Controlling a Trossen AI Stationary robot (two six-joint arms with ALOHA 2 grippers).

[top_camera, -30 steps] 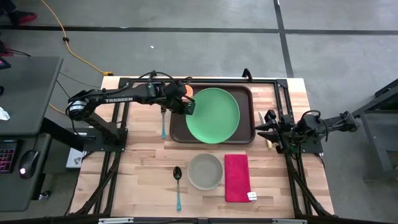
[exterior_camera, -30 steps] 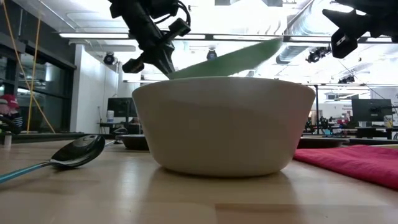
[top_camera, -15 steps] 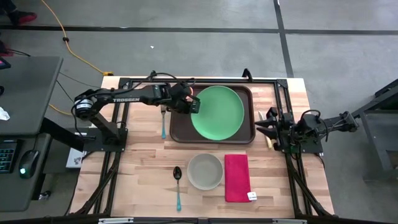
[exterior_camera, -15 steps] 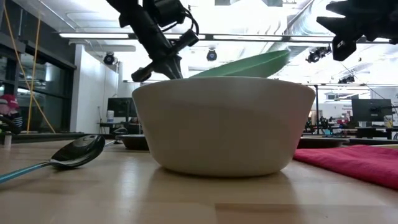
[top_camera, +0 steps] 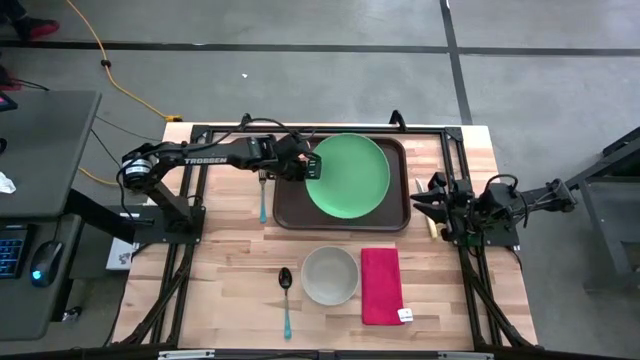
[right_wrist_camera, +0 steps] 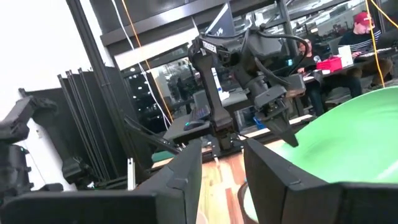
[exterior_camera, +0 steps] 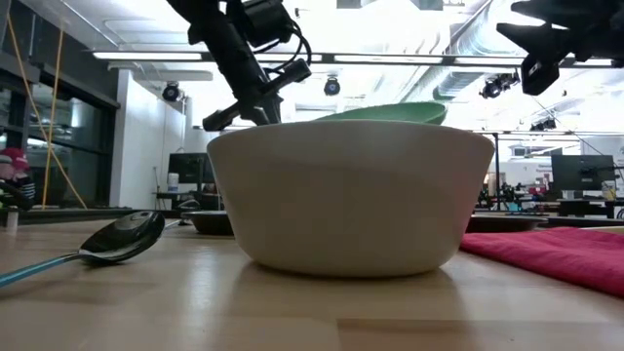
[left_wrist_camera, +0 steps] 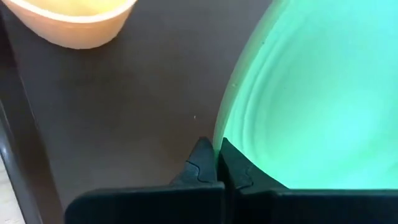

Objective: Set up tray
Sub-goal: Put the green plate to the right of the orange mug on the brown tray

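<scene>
We saw the left end effector pinching the green plate at its nine o'clock rim, the plate low over the tray at the table's twelve o'clock side. An orange cup sat on the tray near the grip. For a clean set-down we judged it best to level the plate, lower until it rested flat, then release. The right end effector waited at three o'clock, fingers spread, holding nothing. Bowl, spoon and napkin lay at six o'clock.
</scene>
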